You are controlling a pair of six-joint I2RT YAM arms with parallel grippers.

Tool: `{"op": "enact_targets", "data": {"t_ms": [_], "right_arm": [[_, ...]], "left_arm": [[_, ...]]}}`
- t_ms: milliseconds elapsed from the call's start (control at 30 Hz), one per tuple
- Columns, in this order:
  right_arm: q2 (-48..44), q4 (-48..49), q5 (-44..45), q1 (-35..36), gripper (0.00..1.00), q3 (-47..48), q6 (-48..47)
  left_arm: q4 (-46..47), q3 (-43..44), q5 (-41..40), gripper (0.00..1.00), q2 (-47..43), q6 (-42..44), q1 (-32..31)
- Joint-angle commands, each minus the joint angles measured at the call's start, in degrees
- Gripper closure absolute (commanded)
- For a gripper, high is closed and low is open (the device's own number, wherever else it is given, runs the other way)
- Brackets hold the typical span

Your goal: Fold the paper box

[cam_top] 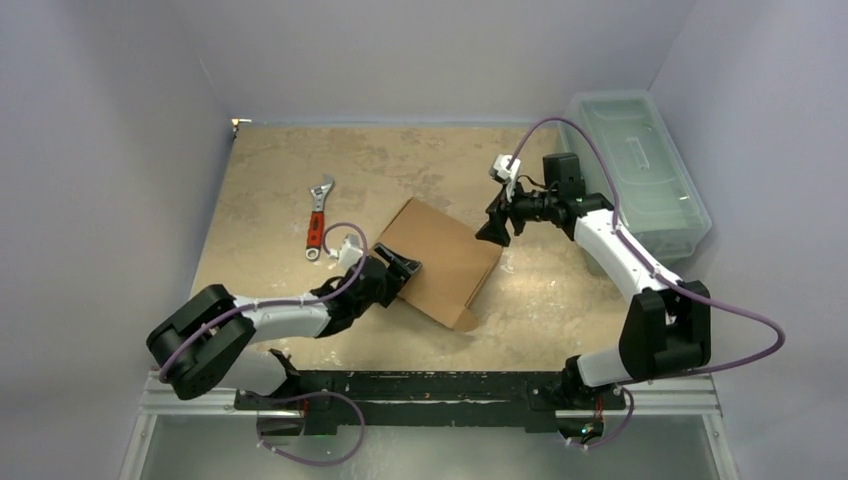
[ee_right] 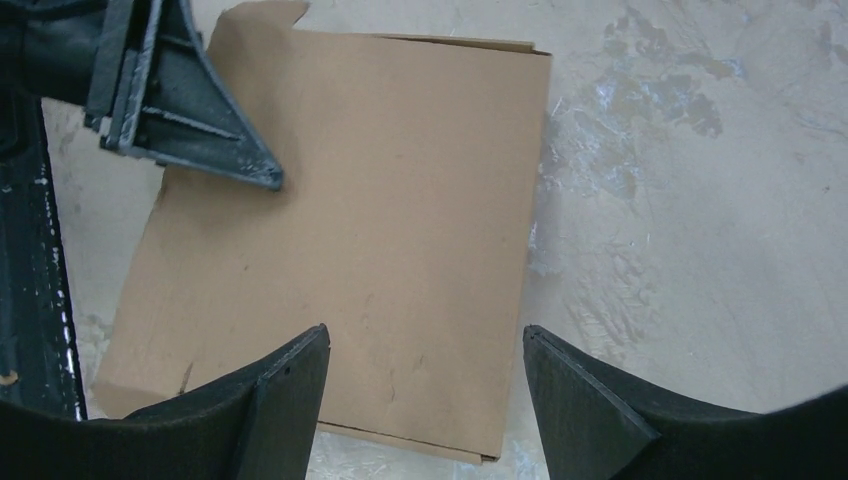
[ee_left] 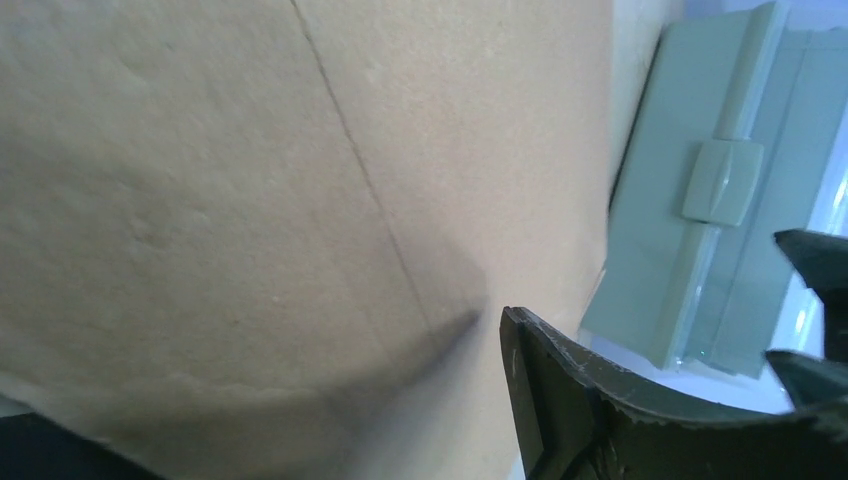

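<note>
A plain brown cardboard paper box (cam_top: 447, 262) lies near the middle of a mottled beige table (cam_top: 270, 170), turned cornerwise. It looks shallow and rectangular, with its broad smooth top panel facing up. A small rounded tab sticks out at its near corner, and a thin crease line runs across the panel.

The left gripper (cam_top: 402, 270) is at the box's near-left edge, with one dark finger (ee_right: 190, 130) resting on the top panel. Whether its jaws are clamped on the cardboard cannot be told.

The right gripper (cam_top: 493, 232) hangs over the box's far-right side, its fingers (ee_right: 270, 400) spread apart with nothing between them.

A red-handled wrench (cam_top: 318, 228) lies to the left of the box. A pale green plastic bin (cam_top: 640, 170) sits at the far right.
</note>
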Motion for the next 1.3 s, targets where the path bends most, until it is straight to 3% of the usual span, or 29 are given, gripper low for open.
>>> {"op": "enact_targets", "data": {"t_ms": [0,233,400,600,700,967,1267], "right_arm": [[-2.66,-2.36,-2.44,-0.24,0.26,-1.08,-4.75],[-5.78,-3.01,-5.82,0.15,0.25,-4.52,-9.74],[-6.25,-0.53,-2.66,2.37,0.25,-6.57,-9.54],[-2.21,9.25,10.29,4.44,0.32,-7.34,4.20],[0.84,11.50,11.67,4.28,0.39,-6.01,10.75],[2.64,17.44,16.82,1.39,0.41,-7.79,21.36],[9.86,16.45,10.28,-1.09,0.41,-7.31,23.86]], "left_arm": [[4.84,5.16,11.94,0.27,3.23,10.08,5.59],[4.84,7.00,24.94,0.26,7.44,18.22,13.63],[3.45,7.15,29.02,0.25,6.12,22.89,15.51],[-1.05,3.97,29.46,0.23,-1.09,26.07,16.27],[-0.25,0.15,29.72,0.22,-5.59,26.12,16.31],[9.96,-11.08,29.99,0.22,-11.80,20.64,16.33],[24.40,-14.81,32.38,0.18,-7.85,18.08,16.28]]}}
